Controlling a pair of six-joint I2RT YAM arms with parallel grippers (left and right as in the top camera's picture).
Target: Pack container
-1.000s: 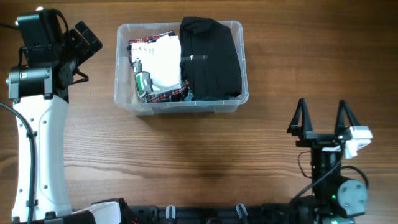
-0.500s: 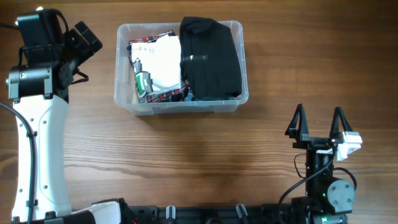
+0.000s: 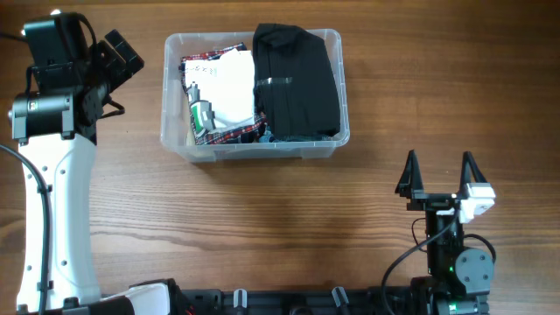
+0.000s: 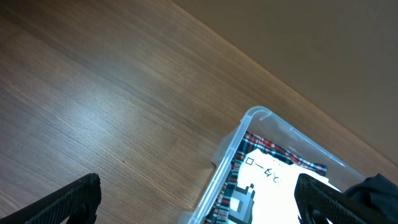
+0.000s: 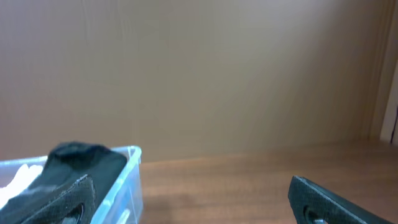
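Your right gripper (image 3: 438, 168) has moved down toward the table, jaws apart, empty. Container (image 3: 262, 150) lies ahead-left of it, long axis crosswise; your left gripper (image 3: 122, 54), also spread, sits nearer.

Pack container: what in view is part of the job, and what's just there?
Job:
- container
- black garment, in the container
- white and plaid garment, in the container beside it
- left gripper and right gripper, both open and holding nothing

Just there:
- table
- black base rail at the near edge
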